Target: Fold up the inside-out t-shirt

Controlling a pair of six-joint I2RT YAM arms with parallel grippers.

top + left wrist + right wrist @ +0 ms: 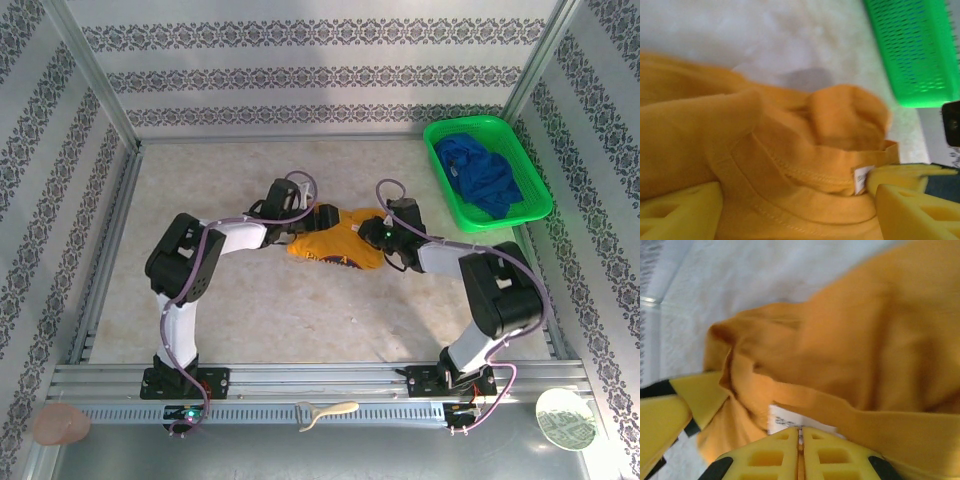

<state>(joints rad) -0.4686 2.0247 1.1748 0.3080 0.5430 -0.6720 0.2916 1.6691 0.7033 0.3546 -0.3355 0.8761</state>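
Mustard-yellow and crumpled mid-table (250, 315): got the t-shirt (335, 243) lying between wide-open left jaws, gripping nothing, and right jaws pinched shut on it by the white label (782, 421). Green basket (465, 122) back-right, patterned walls (300, 60).

Table (250, 310) bare along near side and far-left: open passage there. Green basket (530, 190) holding blue cloth (485, 175) blocks far-right corner. Yellow t-shirt (335, 245) bunched mid-table; left arm (240, 235) and right arm (440, 255) crowd it. Patterned walls (300, 70) close three sides.

Pale table (260, 310) bears crumpled t-shirt (335, 243) (mustard, print seemingly dark), green basket (437, 160).
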